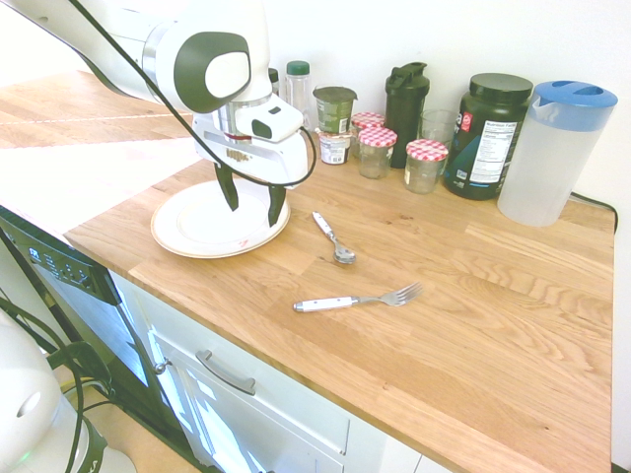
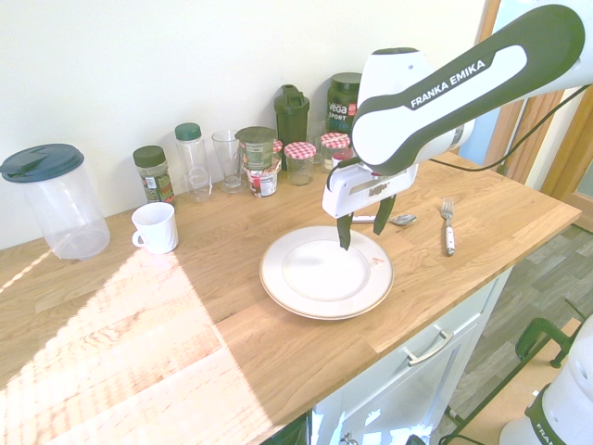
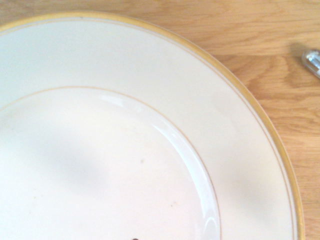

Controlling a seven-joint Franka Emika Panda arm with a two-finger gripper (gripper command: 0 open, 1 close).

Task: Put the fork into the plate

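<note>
First exterior view has your gripper (image 1: 250,202) over the plate (image 1: 187,239), fingers spread, nothing in them, probably because the pickup hasn't started. Your one fork (image 1: 357,300) lies off to the plate's side, past the one spoon (image 1: 335,239), bare counter around its handle, so it looks grabbable. Behind the plate: three check-lidded jars (image 1: 377,154), fwiw.

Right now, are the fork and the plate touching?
Apart. The second exterior view shows bare wood and the spoon between the fork and the plate.
</note>
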